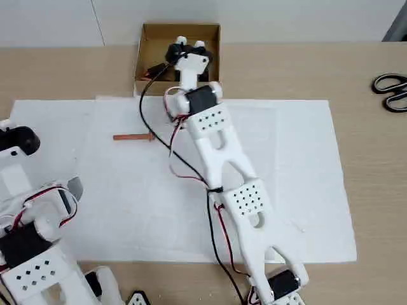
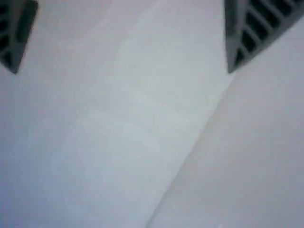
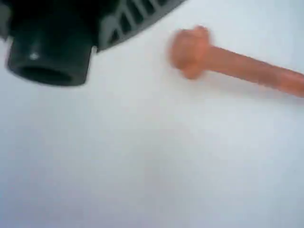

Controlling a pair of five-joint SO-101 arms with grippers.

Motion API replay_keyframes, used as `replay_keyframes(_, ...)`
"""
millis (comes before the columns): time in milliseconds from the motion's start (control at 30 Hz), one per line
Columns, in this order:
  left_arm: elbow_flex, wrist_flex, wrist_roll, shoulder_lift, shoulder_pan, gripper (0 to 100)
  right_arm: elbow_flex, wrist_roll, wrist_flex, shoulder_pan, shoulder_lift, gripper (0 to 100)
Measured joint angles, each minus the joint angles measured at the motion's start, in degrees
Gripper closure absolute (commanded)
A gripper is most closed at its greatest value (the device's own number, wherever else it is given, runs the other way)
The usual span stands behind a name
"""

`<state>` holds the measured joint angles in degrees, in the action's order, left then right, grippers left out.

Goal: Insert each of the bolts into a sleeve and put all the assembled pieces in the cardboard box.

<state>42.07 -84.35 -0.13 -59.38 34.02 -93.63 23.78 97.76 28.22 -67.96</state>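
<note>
An orange bolt (image 1: 133, 136) lies flat on the white sheet (image 1: 286, 159), left of the middle; it is also in the right wrist view (image 3: 228, 61). The cardboard box (image 1: 147, 54) stands at the sheet's far edge. My right arm stretches across the sheet, and its gripper (image 1: 186, 54) is over the box in the high view. In the right wrist view a black sleeve (image 3: 47, 52) sits against a dark finger (image 3: 133, 14), a short way from the bolt's head. My left gripper (image 2: 123, 66) hangs open over bare sheet, its two dark fingertips (image 2: 251, 33) wide apart.
The left arm (image 1: 32, 222) is folded at the near left corner. Black scissors (image 1: 391, 91) lie on the wooden table at the far right. Loose red and black cables (image 1: 178, 159) hang beside the right arm.
</note>
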Motion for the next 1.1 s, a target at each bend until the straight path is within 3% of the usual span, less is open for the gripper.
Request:
replay_keyframes(200,0.0,0.0,0.0,0.0,0.0,74,0.0,-20.4,1.1,-7.7,5.7,99.4)
replay_keyframes(267,0.0,0.0,0.0,0.0,0.0,74,0.0,-23.6,1.3,-9.2,8.2,99.4)
replay_keyframes(733,0.0,0.0,0.0,0.0,0.0,74,33.7,-23.6,1.5,-10.2,23.9,99.1)
replay_keyframes(967,2.8,0.4,0.0,0.0,0.0,74,40.2,-23.4,0.9,-12.3,23.5,98.9)
replay_keyframes(1100,2.9,0.5,0.0,0.0,0.0,74,40.3,-23.4,0.9,-12.4,18.7,91.3)
